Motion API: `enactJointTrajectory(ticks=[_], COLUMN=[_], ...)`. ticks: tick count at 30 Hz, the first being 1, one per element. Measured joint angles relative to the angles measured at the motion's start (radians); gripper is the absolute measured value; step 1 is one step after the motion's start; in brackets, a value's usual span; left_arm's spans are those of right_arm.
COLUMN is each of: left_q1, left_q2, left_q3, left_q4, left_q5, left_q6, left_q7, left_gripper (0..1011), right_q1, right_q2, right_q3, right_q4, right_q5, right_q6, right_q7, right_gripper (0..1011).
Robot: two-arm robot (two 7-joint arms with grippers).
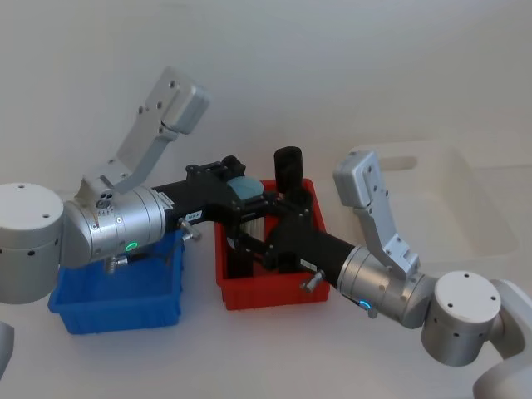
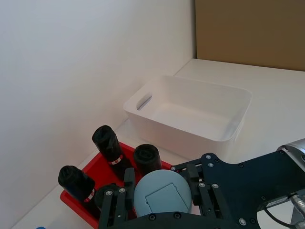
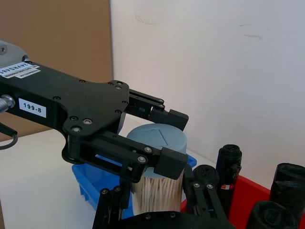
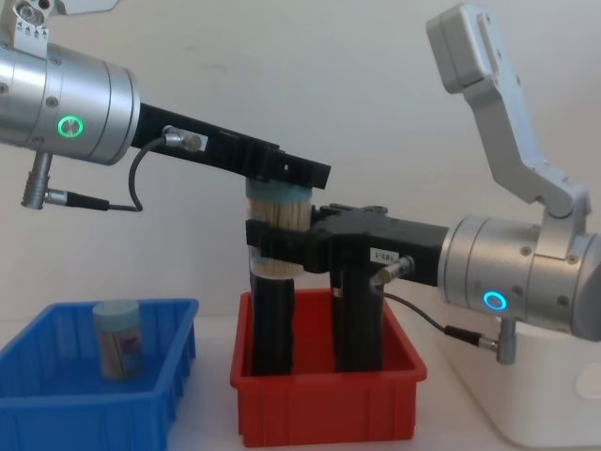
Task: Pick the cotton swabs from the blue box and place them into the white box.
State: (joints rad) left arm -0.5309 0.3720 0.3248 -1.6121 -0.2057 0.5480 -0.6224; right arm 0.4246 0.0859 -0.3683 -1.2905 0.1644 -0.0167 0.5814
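Note:
One tub of cotton swabs [image 4: 276, 225], with a pale blue lid [image 2: 162, 196] and tan stems, hangs upright in the air above the red bin. My left gripper [image 4: 282, 184] reaches in from the left and is shut on its lid end. Coming from the right, my right gripper [image 4: 274, 248] is closing on the clear body just below. A second tub of cotton swabs [image 4: 117, 338] stands in the blue box [image 4: 56, 399] at the left. The white box [image 2: 190, 109] lies at the far right, beyond the red bin.
A red bin [image 1: 266, 296] with several tall black rolls [image 2: 107, 143] stands between the blue box [image 1: 116, 314] and the white box [image 1: 440, 195], directly under the held tub. A white wall closes off the back of the table.

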Motion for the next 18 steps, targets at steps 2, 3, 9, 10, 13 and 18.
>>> enactJointTrajectory(ticks=[2, 3, 9, 10, 13, 18], left_q1=[0.000, 0.000, 0.000, 0.000, 0.000, 0.000], left_q2=[0.000, 0.000, 0.000, 0.000, 0.000, 0.000], left_q3=[0.000, 0.000, 0.000, 0.000, 0.000, 0.000], left_q4=[0.000, 0.000, 0.000, 0.000, 0.000, 0.000], left_q5=[0.000, 0.000, 0.000, 0.000, 0.000, -0.001], left_q6=[0.000, 0.000, 0.000, 0.000, 0.000, 0.000], left_q7=[0.001, 0.001, 0.000, 0.000, -0.001, -0.001], left_gripper=[656, 657, 673, 691, 782, 924], right_q1=[0.003, 0.004, 0.009, 0.010, 0.012, 0.015], right_q2=[-0.002, -0.002, -0.005, -0.005, -0.005, -0.006], right_q3=[-0.001, -0.001, -0.003, -0.003, -0.003, -0.005], right_q4=[0.005, 0.008, 0.018, 0.019, 0.023, 0.028], right_q5=[0.006, 0.008, 0.016, 0.016, 0.017, 0.018], right_q6=[-0.001, -0.001, -0.003, -0.003, -0.005, -0.008], right_q7=[0.001, 0.001, 0.001, 0.000, -0.004, -0.008], right_gripper=[637, 636, 636, 636, 636, 636])
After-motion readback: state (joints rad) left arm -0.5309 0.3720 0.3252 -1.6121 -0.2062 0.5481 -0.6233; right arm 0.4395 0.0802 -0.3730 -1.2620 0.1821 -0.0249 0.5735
